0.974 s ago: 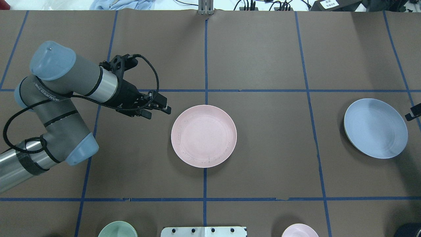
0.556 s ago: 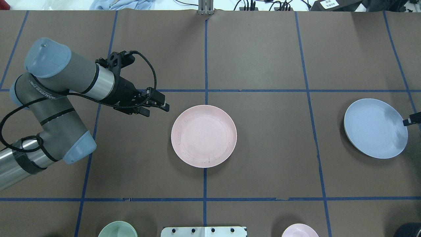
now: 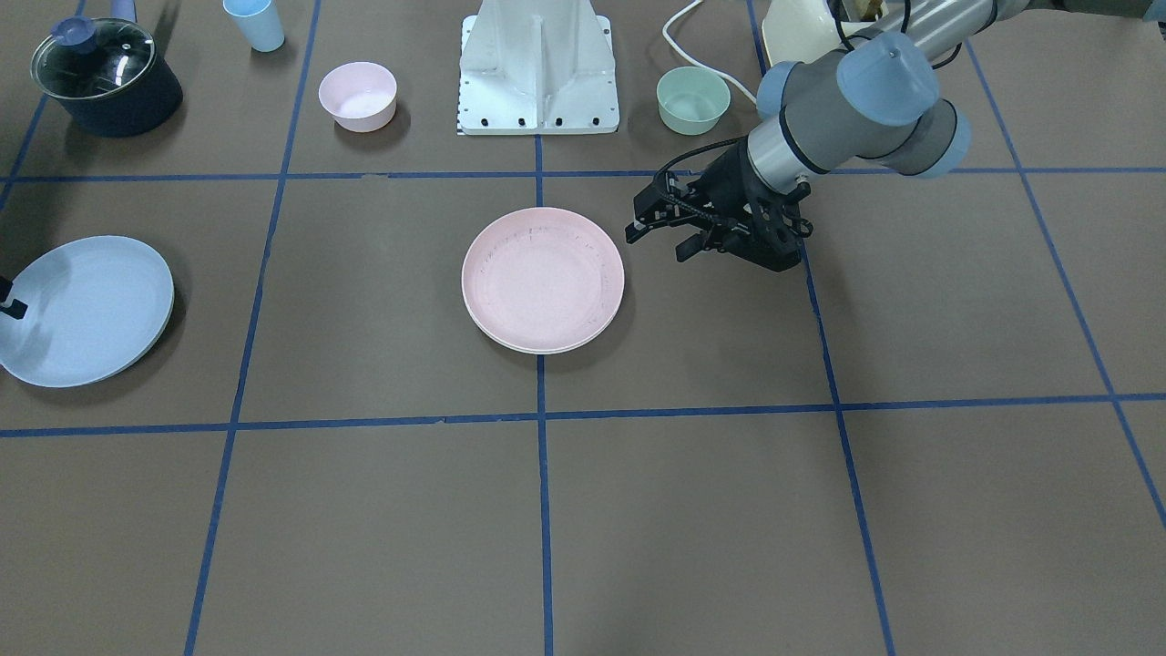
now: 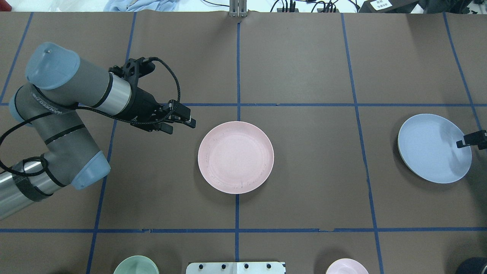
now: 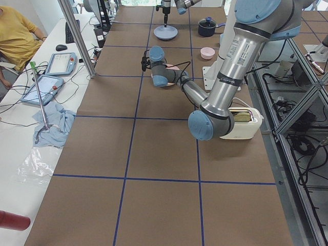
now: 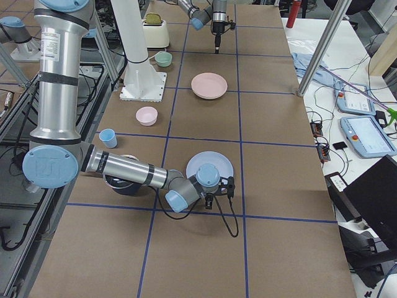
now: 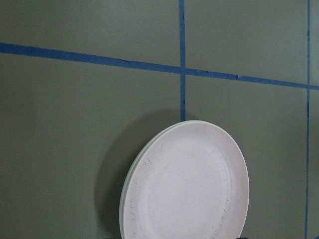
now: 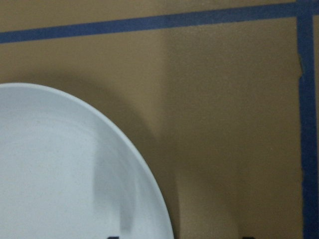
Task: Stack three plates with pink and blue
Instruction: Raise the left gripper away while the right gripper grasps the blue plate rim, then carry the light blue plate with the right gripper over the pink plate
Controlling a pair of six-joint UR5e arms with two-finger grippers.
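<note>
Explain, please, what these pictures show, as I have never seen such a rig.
Two robot arms work at a brown table. Two pictures look down from behind and from in front, two from the table's ends, two from wrist cameras. The left claw hovers open beside the pink plate, which rests on a paler plate. The right claw is open at the blue plate's rim. Neither holds anything. A mint bowl, a pink bowl, a cup and a lidded pot stand by the robot's base.

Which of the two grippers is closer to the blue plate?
Right. The right gripper sits at the blue plate's edge; the left gripper is far off, beside the pink plate.
</note>
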